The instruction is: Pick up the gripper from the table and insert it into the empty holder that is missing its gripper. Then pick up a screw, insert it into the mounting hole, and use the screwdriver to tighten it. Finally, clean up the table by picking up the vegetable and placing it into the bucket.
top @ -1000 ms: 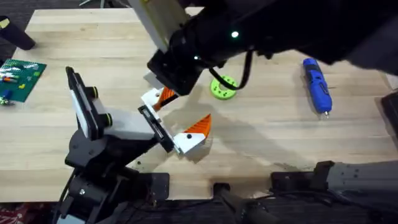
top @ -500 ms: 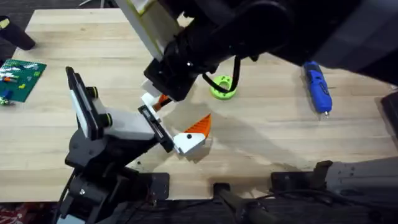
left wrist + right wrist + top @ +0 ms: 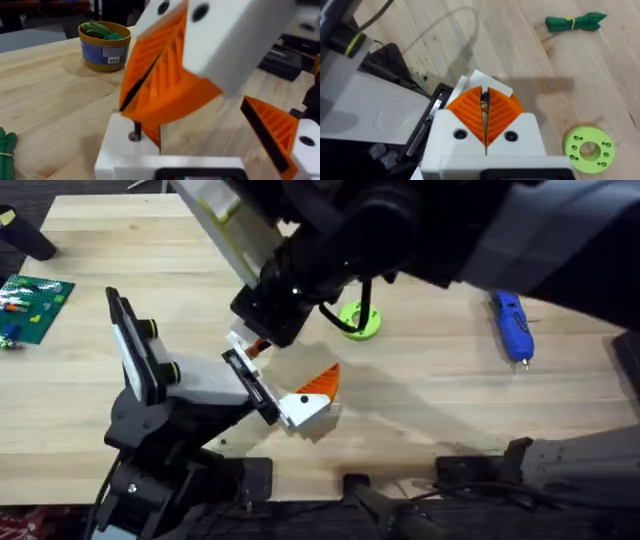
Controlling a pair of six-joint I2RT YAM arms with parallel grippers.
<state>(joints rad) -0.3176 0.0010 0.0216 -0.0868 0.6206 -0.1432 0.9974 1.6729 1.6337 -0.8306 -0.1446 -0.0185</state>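
Since 1 s ago the right arm has slid slightly toward the near side of the table (image 3: 420, 410), so its hand (image 3: 252, 345) now sits closer over the white block (image 3: 300, 412), and the green ring (image 3: 360, 320) is partly covered by the arm. The block, holder and screwdriver haven't shifted.

The white block sits at the end of the holder (image 3: 160, 385), i.e. on the pale arm's tip, w/ a thin black plate behind it. In the left wrist view the block (image 3: 165, 160) shows a small screw (image 3: 135, 135) standing in its top face, right under the right hand's orange pads (image 3: 160, 85). In the right wrist view the pads (image 3: 470, 110) are pressed together w/ a thin dark item, prob. the screw (image 3: 483, 102), pinched in the seam; so the right hand (image 3: 484, 107) is closed on the screw. The block's white edge (image 3: 485, 82) peeks out just beyond the pads.

The left hand (image 3: 320, 395) doesn't hold the block: the orange pads over its top are the right hand's. In the left wrist view the left hand's orange pad stands off to one side of the block, so the hand is open.

Farther out: the blue screwdriver (image 3: 510, 325) lies near the right edge, well apart from the block. A green veg bundle (image 3: 575, 22) lies on the bare wood; another bit of green (image 3: 6, 147) shows at the left wrist view's edge. A round tub (image 3: 104, 45) w/ green items inside stands farther back. A flat green studded plate (image 3: 35, 305) lies at the far-left edge.
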